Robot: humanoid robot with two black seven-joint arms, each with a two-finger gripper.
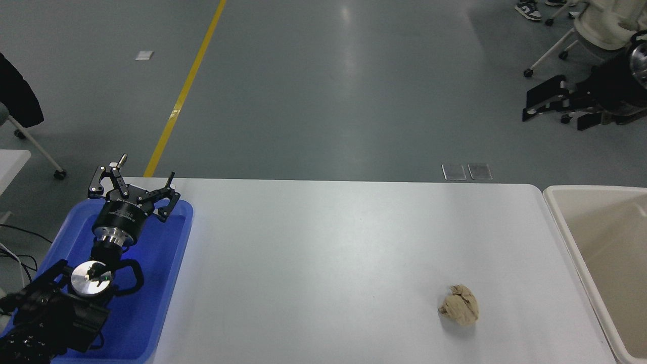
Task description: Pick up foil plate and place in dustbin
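Head view, one dustbin point(558, 215), one paper wad point(459, 306); left claw point(132, 183) wide, right claw point(556, 101) spread

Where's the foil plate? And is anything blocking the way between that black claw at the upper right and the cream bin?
No foil plate is visible. Nothing visible stands between the right gripper, raised beyond the table, and the dustbin. The paper wad lies off to the bin's left.

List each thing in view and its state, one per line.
Left gripper: open, empty, parked over blue tray.
Right gripper: open, empty, raised at upper right.
Dustbin: upright, visible part empty.
Paper wad: crumpled, lying on table.
Foil plate: not visible.
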